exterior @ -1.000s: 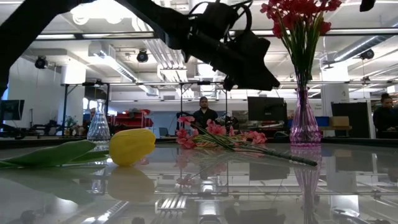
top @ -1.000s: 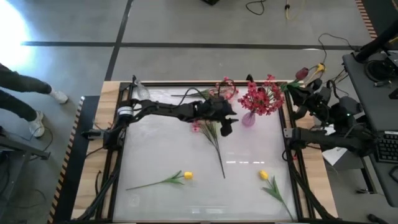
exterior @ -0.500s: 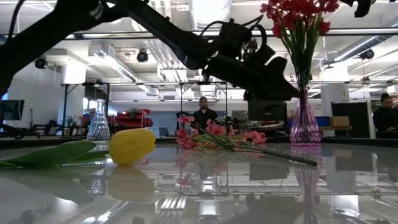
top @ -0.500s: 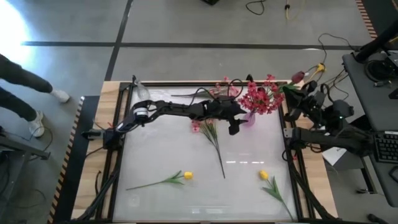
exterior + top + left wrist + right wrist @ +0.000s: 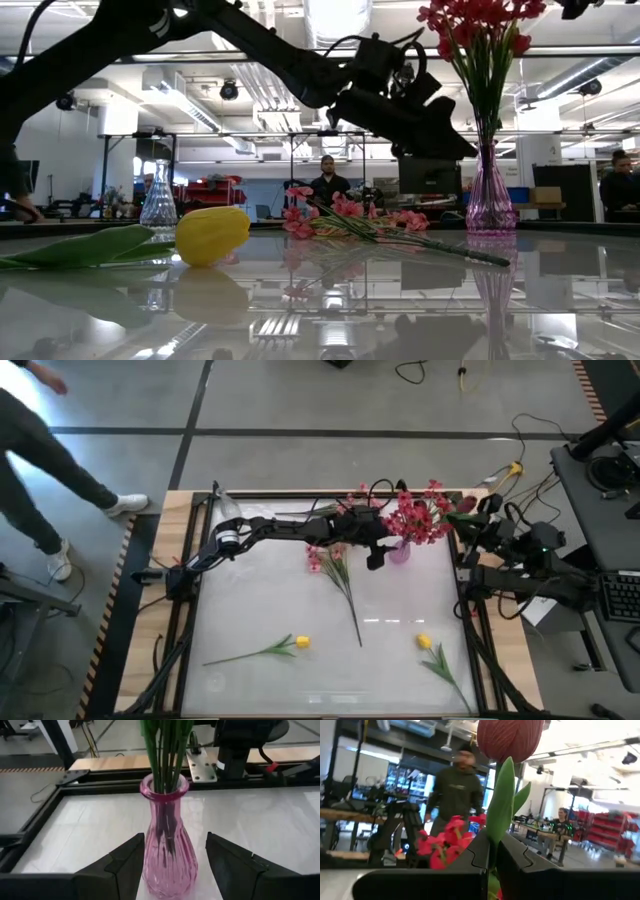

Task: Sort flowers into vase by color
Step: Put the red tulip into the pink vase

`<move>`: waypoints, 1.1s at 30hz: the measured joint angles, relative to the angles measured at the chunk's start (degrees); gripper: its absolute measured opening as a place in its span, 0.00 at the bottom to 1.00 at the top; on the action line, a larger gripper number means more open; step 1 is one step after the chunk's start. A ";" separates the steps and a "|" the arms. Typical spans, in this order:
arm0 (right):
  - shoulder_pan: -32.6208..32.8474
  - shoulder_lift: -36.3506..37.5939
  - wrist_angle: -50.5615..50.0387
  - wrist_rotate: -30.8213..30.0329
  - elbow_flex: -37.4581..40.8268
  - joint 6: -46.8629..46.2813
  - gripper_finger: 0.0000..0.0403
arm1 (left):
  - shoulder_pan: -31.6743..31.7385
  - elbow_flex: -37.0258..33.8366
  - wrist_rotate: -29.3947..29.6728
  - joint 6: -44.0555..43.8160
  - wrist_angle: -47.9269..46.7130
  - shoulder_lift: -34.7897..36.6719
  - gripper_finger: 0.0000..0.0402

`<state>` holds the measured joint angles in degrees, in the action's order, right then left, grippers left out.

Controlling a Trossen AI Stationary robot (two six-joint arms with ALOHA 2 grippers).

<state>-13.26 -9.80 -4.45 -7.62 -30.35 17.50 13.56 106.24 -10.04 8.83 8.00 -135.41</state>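
A pink glass vase [image 5: 399, 551] [image 5: 169, 847] [image 5: 490, 200] stands at the table's far right and holds red blossom sprays [image 5: 420, 516]. My left gripper [image 5: 376, 557] [image 5: 174, 865] is open, one finger on each side of the vase's belly, with a gap on both sides. A pink spray [image 5: 335, 565] [image 5: 345, 215] lies flat on the table beside it. Two yellow tulips [image 5: 300, 643] [image 5: 423, 642] lie near the near edge. My right gripper [image 5: 478, 516] [image 5: 491, 851], beyond the table's right edge, is shut on a dark maroon bud's stem [image 5: 466, 504]. My right gripper pinches the maroon flower's green stem and leaf [image 5: 499, 815] between its two fingers, just below the bud [image 5: 510, 740]. The flower is lifted clear, and the bud stands out past the fingertips.
A clear glass vase [image 5: 222, 504] [image 5: 158, 195] stands at the far left corner. The black frame rail [image 5: 462, 575] runs along the table's right edge. A person walks past the table's left [image 5: 60, 470]; other people show in the room behind.
My left gripper has moved toward the table's right, away from the pink spray, and now has the pink vase between its fingers. My right gripper has carried the maroon bud leftward and nearer, toward the red flowers. The pink spray has stayed on the table.
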 joint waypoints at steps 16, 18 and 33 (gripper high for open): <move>0.00 0.04 0.40 -0.09 3.71 -1.47 0.03 | -0.02 2.92 -3.30 -0.84 6.59 -3.87 0.49; 0.00 0.06 0.44 -1.81 4.15 -2.57 0.03 | -0.10 4.01 -3.34 -0.83 5.96 -4.61 0.49; -0.02 -0.17 -4.51 -7.82 3.47 -9.97 0.03 | 1.75 10.90 -2.80 4.18 -7.48 -5.07 0.49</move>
<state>-13.28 -9.98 -8.96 -15.45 -26.88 7.53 15.32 117.15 -12.84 13.01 0.52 -140.49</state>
